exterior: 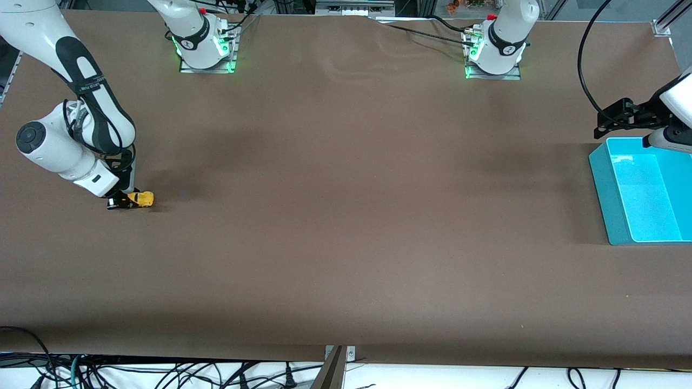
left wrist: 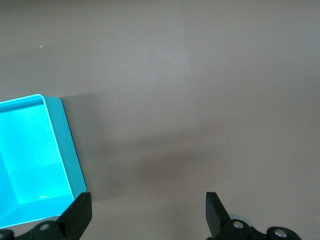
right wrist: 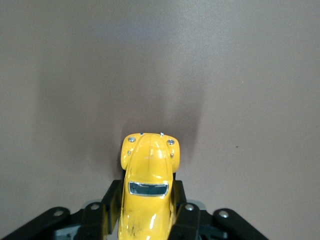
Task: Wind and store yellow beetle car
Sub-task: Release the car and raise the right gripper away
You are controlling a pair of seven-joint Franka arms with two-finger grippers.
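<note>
Car (right wrist: 147, 195) tail cut off by right wrist view's edge; bin (exterior: 643, 189) cropped in front view; left tool (left wrist: 147, 215) partly cropped.

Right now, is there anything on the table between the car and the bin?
Nothing visible. The right gripper is shut on the car at the right arm's end; the bin sits at the left arm's end, with only bare table between. The left gripper waits open beside the bin.

One yellow beetle car (exterior: 141, 199) on brown table (exterior: 346, 243) — single toy. One turquoise bin (exterior: 611, 200). Two arms, two grippers — right gripper (exterior: 127, 201), left gripper (left wrist: 147, 212). Two green-lit arm bases along table edge.
</note>
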